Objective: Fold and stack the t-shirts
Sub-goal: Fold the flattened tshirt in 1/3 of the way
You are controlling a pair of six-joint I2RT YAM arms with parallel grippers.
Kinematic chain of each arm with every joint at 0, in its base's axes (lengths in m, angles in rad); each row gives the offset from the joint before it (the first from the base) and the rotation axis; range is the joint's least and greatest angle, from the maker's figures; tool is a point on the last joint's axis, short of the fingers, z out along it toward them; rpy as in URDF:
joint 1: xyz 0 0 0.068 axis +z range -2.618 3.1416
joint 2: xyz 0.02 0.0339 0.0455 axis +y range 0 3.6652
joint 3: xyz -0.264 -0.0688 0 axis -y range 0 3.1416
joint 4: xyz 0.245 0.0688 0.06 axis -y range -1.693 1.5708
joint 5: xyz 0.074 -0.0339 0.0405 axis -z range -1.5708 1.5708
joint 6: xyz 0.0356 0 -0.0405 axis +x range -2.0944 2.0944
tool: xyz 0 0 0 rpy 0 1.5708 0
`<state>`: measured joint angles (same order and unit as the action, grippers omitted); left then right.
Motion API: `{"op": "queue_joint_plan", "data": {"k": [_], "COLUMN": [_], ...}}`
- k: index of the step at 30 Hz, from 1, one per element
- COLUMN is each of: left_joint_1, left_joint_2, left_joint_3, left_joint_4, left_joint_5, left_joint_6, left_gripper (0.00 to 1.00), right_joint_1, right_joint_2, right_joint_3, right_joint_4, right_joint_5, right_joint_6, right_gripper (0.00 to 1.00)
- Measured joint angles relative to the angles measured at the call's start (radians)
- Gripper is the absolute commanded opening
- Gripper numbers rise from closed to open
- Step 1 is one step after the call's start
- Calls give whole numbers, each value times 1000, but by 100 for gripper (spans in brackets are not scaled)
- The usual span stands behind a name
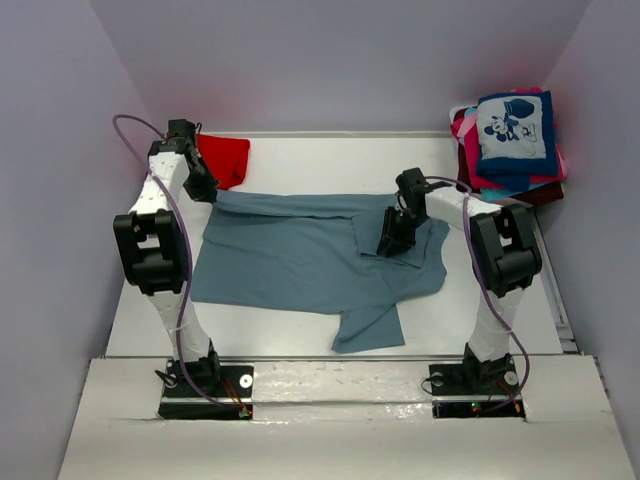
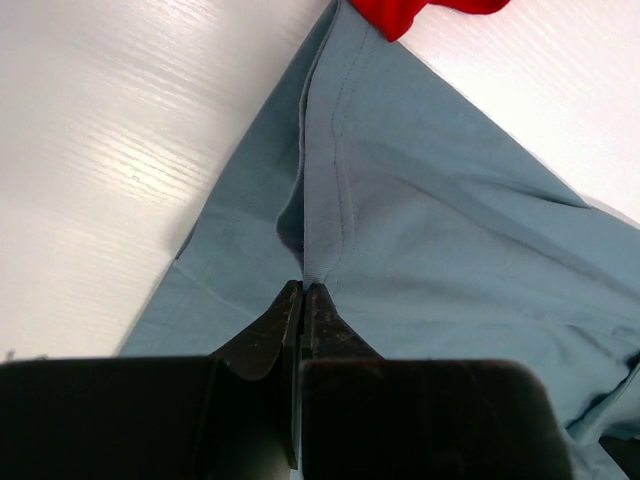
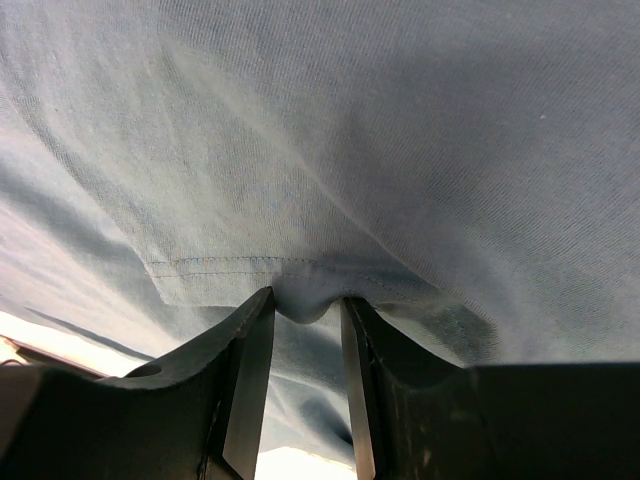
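A dusty grey-blue t-shirt [image 1: 290, 260] lies spread on the white table [image 1: 300, 160], with one part folded over at its right. My left gripper [image 1: 207, 190] is at the shirt's far left corner. In the left wrist view it [image 2: 303, 287] is shut on a raised ridge of the grey-blue cloth [image 2: 420, 230]. My right gripper [image 1: 392, 240] is on the folded-over part. In the right wrist view its jaws [image 3: 306, 300] stand apart with a bulge of the stitched hem [image 3: 230, 268] between the tips. A red t-shirt [image 1: 226, 157] lies at the back left.
A stack of folded t-shirts [image 1: 515, 140], with a navy cartoon-mouse one on top and pink and maroon ones under it, sits at the back right corner. The red shirt's edge [image 2: 400, 12] touches the grey-blue shirt's far corner. Grey walls close in three sides.
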<state>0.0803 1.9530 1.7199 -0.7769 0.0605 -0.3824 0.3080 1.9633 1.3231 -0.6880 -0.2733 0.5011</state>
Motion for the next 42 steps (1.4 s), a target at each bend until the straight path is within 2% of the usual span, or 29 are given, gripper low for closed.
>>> {"op": "queue_joint_plan", "data": {"k": [34, 39, 40, 42], "left_joint_1": [13, 13, 13, 13], "left_joint_2": [0, -5, -7, -15], "left_joint_3": [-13, -59, -69, -98], "left_joint_4": [-29, -28, -29, -31], "left_joint_5": [3, 8, 11, 15], "left_joint_6": [-1, -4, -6, -11], "left_gripper": [6, 21, 30, 35], "right_joint_1": [-22, -22, -22, -22], "right_joint_2": [-7, -7, -7, -7], "right_joint_3": [-22, -21, -21, -21], "right_joint_4": [19, 18, 18, 18], "right_joint_5": [-34, -34, -34, -34], "right_joint_6": [23, 23, 23, 23], "right_gripper": [40, 40, 40, 40]}}
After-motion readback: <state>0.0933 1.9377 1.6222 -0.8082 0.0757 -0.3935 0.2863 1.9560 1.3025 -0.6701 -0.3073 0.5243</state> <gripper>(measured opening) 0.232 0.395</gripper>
